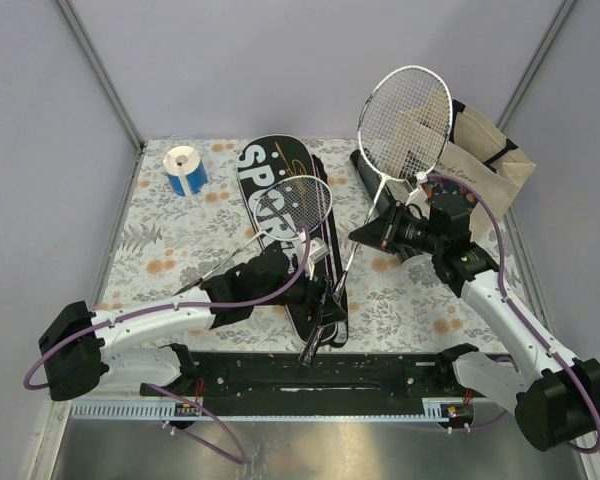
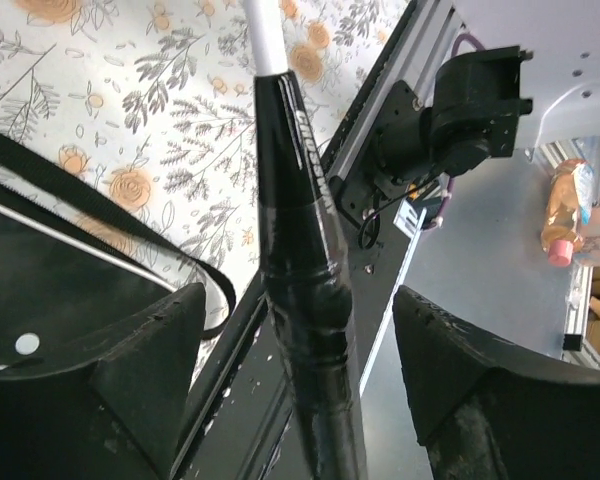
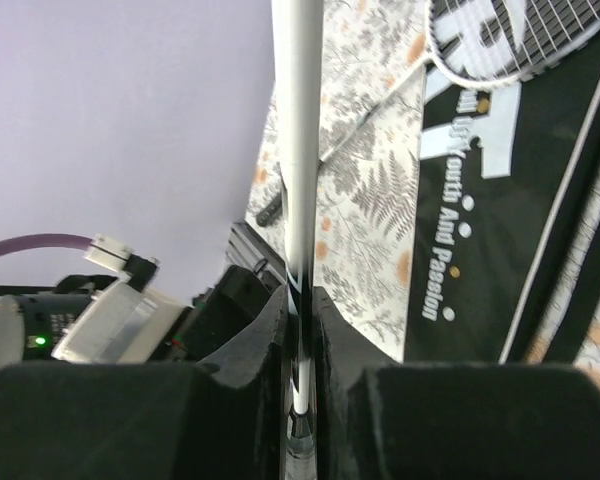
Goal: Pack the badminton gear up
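My right gripper (image 1: 363, 236) (image 3: 300, 295) is shut on the thin white shaft (image 3: 300, 130) of a white-framed racket, whose head (image 1: 405, 120) is tilted up at the back right. That racket's black handle (image 2: 300, 230) (image 1: 317, 335) reaches down to the near edge. My left gripper (image 1: 318, 296) (image 2: 300, 300) stands open around the handle, with a gap on each side. A second white-framed racket (image 1: 295, 205) (image 3: 520, 40) lies on the black case lettered SPORT (image 1: 270, 170) (image 3: 500, 230). A black tube end (image 1: 365, 168) shows behind the raised racket. No shuttlecocks are in view.
A blue-and-white tape roll (image 1: 185, 170) stands at the back left of the floral tablecloth (image 1: 170, 250). A beige tote bag (image 1: 485, 155) leans at the back right corner. The black mounting rail (image 1: 380, 375) runs along the near edge under the handle.
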Robot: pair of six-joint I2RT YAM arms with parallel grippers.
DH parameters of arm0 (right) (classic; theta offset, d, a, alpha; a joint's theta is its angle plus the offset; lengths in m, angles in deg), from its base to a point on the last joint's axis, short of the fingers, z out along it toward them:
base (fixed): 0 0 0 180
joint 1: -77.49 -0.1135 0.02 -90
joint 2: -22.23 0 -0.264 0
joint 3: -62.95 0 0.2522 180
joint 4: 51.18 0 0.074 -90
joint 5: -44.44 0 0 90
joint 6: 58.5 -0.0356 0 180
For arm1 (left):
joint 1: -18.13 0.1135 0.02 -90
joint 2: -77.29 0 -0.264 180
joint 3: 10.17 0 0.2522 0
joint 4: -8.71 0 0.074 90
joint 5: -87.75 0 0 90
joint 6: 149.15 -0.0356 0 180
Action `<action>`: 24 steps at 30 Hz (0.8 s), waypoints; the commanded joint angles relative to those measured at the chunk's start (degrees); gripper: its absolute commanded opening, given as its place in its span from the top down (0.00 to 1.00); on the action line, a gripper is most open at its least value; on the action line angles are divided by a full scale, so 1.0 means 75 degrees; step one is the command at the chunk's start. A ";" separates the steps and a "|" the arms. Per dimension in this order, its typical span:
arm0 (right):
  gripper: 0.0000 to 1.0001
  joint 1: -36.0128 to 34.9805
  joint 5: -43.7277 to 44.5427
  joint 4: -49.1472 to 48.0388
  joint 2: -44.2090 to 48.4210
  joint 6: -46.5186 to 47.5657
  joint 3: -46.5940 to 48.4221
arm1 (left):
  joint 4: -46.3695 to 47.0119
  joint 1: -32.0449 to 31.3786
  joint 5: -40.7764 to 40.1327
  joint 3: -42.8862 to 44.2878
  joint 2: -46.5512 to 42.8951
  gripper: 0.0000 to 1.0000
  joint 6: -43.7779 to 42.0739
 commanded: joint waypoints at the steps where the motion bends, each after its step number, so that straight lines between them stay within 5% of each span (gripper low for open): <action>1: 1.00 -0.0029 -0.0157 -0.1640 0.0039 -0.0675 -0.0054 | 0.1173 -0.0038 0.0405 -0.0066 0.0127 0.22 0.0302; 3: 1.00 -0.0029 -0.0133 -0.1593 -0.0043 -0.0617 -0.0054 | 0.1302 -0.0061 0.0476 -0.0113 0.0151 0.25 0.0407; 7: 0.92 -0.0029 -0.0483 -0.2655 -0.0207 -0.1095 -0.0463 | 0.1513 -0.0050 0.0395 -0.0230 0.0163 0.71 0.0770; 10: 0.75 -0.0029 -0.0754 -0.4189 -0.0231 -0.1705 -0.1036 | 0.1734 -0.0050 0.0254 -0.0277 0.0128 0.97 0.1401; 16: 0.48 -0.0041 -0.0509 -0.5601 0.0085 -0.1918 -0.1916 | 0.2766 -0.0050 -0.0121 -0.0523 -0.0271 1.00 0.2400; 24: 0.52 -0.0217 -0.0193 -0.7461 0.0028 -0.2690 -0.2807 | 0.4007 -0.0050 -0.0250 -0.0698 -0.0236 1.00 0.3149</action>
